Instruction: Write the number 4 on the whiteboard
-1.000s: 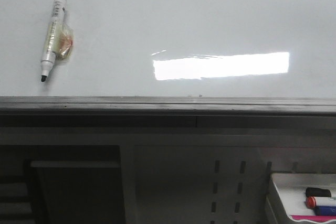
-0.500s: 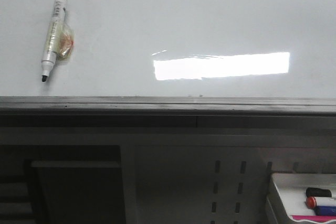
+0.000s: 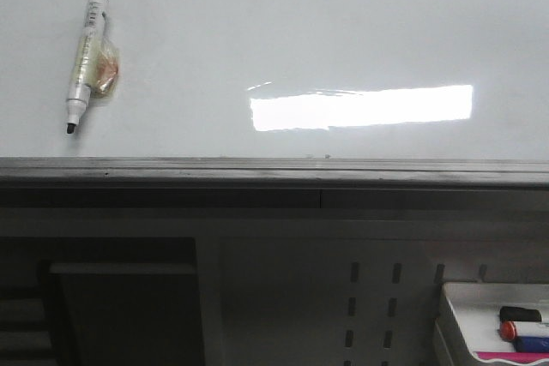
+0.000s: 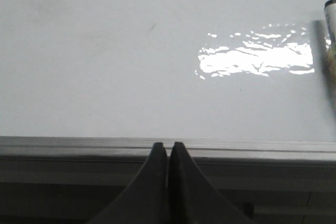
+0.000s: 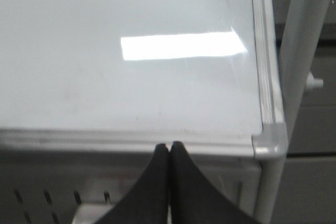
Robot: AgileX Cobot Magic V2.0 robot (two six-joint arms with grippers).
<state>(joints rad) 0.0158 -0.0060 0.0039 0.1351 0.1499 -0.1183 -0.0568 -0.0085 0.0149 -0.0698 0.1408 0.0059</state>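
Note:
The whiteboard point(image 3: 283, 32) is glossy white with a grey metal edge and a bright rectangular reflection. No number 4 shows on it; its surface is blank. A white marker point(image 3: 87, 61) with a black tip and tape round its body lies on the board at the far left; its end also shows in the left wrist view point(image 4: 331, 17). My left gripper point(image 4: 168, 145) is shut and empty, over the board's near edge point(image 4: 79, 148). My right gripper point(image 5: 169, 145) is shut and empty, by the near edge close to the board's right corner point(image 5: 270, 142). Neither gripper shows in the front view.
A small white tray point(image 3: 480, 306) with black, red and blue markers sits below the board at the lower right. A perforated panel point(image 3: 369, 297) and dark shelf frame point(image 3: 120, 297) lie under the board's edge. A grey post point(image 5: 302, 51) stands beside the right corner.

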